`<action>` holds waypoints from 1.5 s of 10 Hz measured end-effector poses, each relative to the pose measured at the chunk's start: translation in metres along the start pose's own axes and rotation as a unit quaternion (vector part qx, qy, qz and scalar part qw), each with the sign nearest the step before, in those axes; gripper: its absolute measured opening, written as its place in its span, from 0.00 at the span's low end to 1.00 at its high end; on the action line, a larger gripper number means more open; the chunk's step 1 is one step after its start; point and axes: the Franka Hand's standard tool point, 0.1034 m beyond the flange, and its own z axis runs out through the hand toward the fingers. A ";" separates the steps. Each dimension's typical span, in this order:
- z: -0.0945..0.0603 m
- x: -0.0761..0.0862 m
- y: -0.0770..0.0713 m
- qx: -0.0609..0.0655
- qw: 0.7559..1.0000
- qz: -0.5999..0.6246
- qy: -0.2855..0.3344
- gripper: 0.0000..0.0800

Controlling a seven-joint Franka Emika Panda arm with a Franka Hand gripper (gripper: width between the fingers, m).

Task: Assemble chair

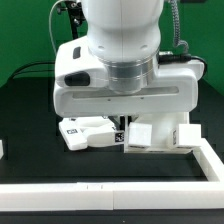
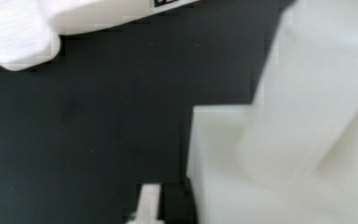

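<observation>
Loose white chair pieces lie on the black table under the arm. A flat piece with tags (image 1: 85,132) lies toward the exterior view's left. A panel with two blocky legs is to its right. My gripper (image 1: 123,134) is low over the table, holding that panel. In the wrist view one thin fingertip (image 2: 149,205) shows beside a large white piece (image 2: 282,130), with the finger's black pad against it. The other finger is hidden. A tagged piece (image 2: 19,40) lies farther off.
A raised white border (image 1: 100,190) runs along the table's front and up the exterior view's right side (image 1: 211,160). A small white piece (image 1: 3,148) sits at the far left edge. The arm's bulky body hides the table behind it.
</observation>
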 end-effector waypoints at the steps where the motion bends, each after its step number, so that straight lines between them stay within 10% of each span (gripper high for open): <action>1: 0.002 0.004 0.003 0.000 1.000 0.001 -0.026 0.04; 15: 0.039 0.001 -0.019 0.000 0.990 0.011 -0.143 0.04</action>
